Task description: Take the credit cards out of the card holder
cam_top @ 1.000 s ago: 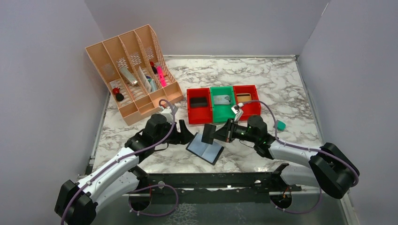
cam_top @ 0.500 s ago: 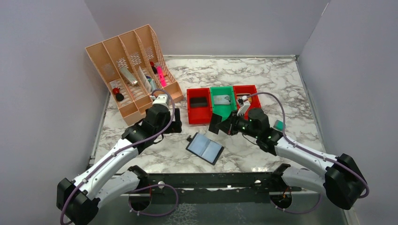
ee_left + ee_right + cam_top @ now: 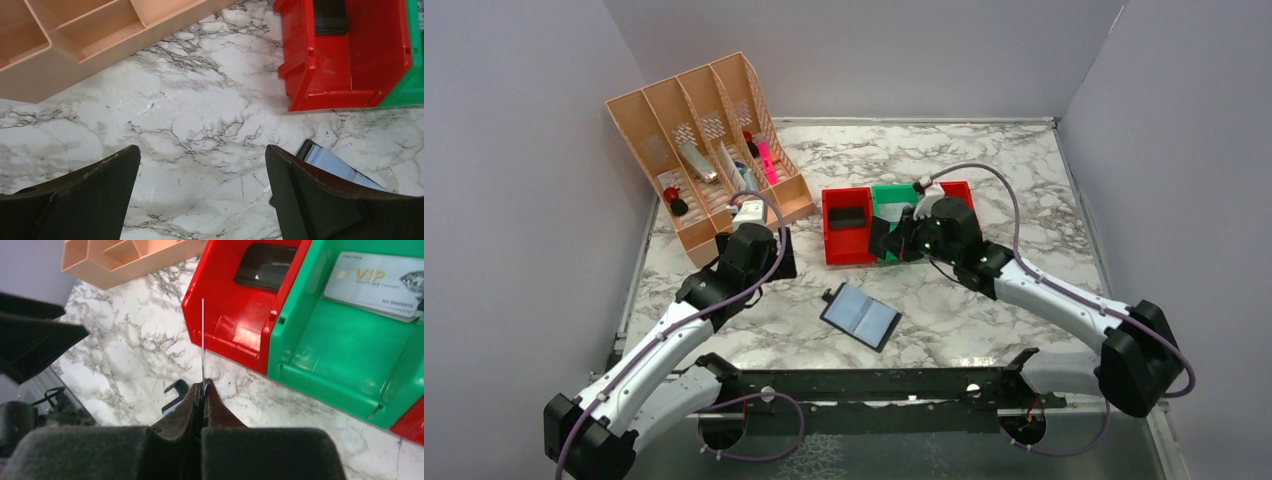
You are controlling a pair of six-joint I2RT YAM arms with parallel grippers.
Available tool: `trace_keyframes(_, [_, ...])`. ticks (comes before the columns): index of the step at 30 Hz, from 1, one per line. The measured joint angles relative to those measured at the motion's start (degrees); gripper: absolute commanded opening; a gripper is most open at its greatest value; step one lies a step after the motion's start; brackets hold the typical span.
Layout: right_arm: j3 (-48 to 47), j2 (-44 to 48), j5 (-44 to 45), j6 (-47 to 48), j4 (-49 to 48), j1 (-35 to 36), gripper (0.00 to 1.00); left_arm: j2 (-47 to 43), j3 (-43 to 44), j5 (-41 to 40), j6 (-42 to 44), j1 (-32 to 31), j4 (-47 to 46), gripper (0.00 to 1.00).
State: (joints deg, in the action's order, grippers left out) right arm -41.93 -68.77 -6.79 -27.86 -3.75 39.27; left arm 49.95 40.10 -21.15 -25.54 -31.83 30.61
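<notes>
Because my right pincer (image 3: 203, 385) is clenched on one credit card (image 3: 202, 340), held edge-up before the red bin (image 3: 225, 325) and green bin (image 3: 340, 350), I judge a drop there comes next. The card holder (image 3: 861, 316) lies open on the table (image 3: 984, 300). My left pincer (image 3: 200, 160) hangs released beside it, with nothing to steady.

Edge-on credit card (image 3: 202, 335) clamped in right pincer (image 3: 203, 386), red bin (image 3: 226, 326) just beyond, silver VIP card (image 3: 375, 284) lying in green bin (image 3: 345, 357)

Open card holder (image 3: 860, 316); dark card (image 3: 880, 237) aloft
</notes>
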Motion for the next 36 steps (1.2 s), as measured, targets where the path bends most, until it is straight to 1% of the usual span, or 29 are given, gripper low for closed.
trace_keyframes(6, [-14.93, -13.46, 2.8, 4.46, 8.55, 0.0, 0.01, -6.01, -1.53, -1.68, -0.35, 0.0, -0.02, 0.99])
trace_keyframes(11, [-22.97, -20.85, 4.33, 8.81, 13.4, 0.76, 0.01, -9.42, -2.34, -3.26, -0.55, 0.0, -0.07, 0.99])
trace_keyframes(14, [-27.36, -24.52, 7.85, 12.13, 15.26, 2.36, 0.01, -9.84, -2.4, -3.67, -0.55, 0.0, -0.09, 0.99])
trace_keyframes(20, [-29.07, -27.76, 17.7, 23.78, 13.9, 6.91, 0.01, -9.2, -2.4, -3.69, -0.31, 0.0, -0.11, 0.99])
trace_keyframes(26, [-28.28, -31.95, 25.57, 37.7, 7.17, 10.97, 0.01, -7.89, -2.4, -3.69, -0.02, 0.0, -0.11, 0.99])
trace_keyframes(30, [-28.2, -34.51, 28.7, 44.26, 3.19, 11.63, 0.02, -7.93, -2.4, -3.74, 0.11, 0.0, -0.11, 0.99])
trace_keyframes(36, [-28.74, -38.93, 31.69, 50.95, -0.63, 11.54, 0.03, -8.52, -2.4, -3.8, 0.13, 0.0, -0.11, 0.99])
